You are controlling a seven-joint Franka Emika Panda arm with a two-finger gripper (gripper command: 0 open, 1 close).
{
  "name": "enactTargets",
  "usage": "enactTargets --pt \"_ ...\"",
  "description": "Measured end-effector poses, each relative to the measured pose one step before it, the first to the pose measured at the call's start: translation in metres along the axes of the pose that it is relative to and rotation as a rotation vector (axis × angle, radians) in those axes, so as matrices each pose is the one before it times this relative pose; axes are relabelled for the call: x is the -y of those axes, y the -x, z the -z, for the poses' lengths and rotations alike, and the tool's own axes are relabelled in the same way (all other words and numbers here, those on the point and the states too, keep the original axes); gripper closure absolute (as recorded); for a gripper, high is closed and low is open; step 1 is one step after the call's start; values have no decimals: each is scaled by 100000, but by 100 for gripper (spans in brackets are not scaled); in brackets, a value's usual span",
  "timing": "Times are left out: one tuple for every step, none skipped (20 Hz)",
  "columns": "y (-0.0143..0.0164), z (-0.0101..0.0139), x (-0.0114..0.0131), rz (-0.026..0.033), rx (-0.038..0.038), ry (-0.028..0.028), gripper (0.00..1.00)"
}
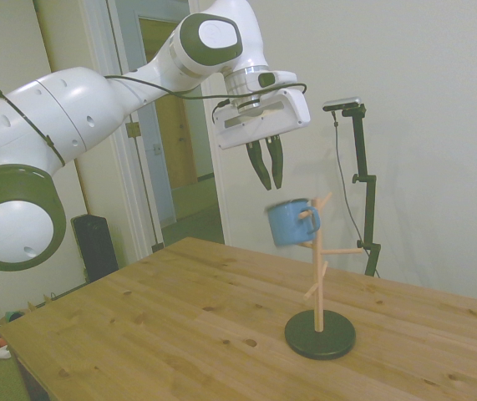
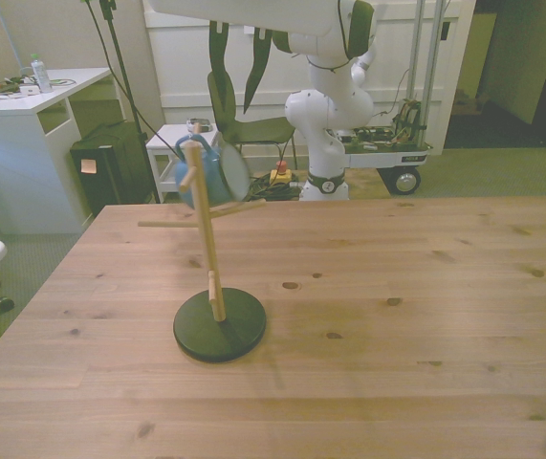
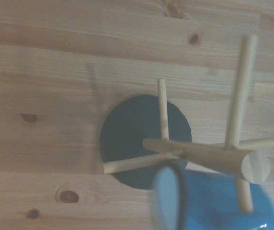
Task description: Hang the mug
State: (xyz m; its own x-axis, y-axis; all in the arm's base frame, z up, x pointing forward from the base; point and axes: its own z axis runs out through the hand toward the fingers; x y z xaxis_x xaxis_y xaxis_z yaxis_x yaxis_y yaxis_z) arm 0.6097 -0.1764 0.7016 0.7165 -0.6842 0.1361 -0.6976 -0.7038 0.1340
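Mug [image 1: 291,222]: blue, hanging by its loop handle on an upper peg of the wooden mug tree [image 1: 318,276]; blurred in the side view, so possibly swinging; lying on its side, white inside turned outward.
Mug in other views: at the top of the post toward the front view's left [image 2: 206,175]; close under the camera in the wrist view [image 3: 213,201], a peg passing through the handle.
Gripper [image 1: 269,163]: above the mug and clear of it, holding nothing; fingers with only a narrow gap between the tips.
Mug tree base: dark round disc [image 2: 220,325] flat on the wooden table [image 2: 397,316], post upright.
Done: mug on a peg, released.
Left: judged little or nothing; perhaps lifting the arm away and letting the mug settle.
Risk: mug slipping off the peg if the swing is large.
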Motion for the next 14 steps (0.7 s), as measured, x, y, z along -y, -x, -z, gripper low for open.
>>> enactTargets --pt "-6 48 -40 -112 -102 -56 0" --pt "3 30 -9 -100 -59 -45 0" --pt "12 40 4 -54 -68 -79 0" --pt "18 47 12 10 -79 -92 0" --pt "21 47 19 35 -81 -87 0" --pt "39 71 39 28 -97 -161 0" --pt "58 96 51 -48 -59 -339 0" --pt "113 132 100 -126 91 -699 0" --pt "198 233 151 -146 141 -1110 0" --pt "260 322 165 -176 114 -1318 0" --pt "351 430 179 178 62 -1402 0" --pt "504 544 193 371 22 -1181 0" --pt "617 568 242 538 92 -1096 0" --pt "768 598 312 575 222 -1360 0"
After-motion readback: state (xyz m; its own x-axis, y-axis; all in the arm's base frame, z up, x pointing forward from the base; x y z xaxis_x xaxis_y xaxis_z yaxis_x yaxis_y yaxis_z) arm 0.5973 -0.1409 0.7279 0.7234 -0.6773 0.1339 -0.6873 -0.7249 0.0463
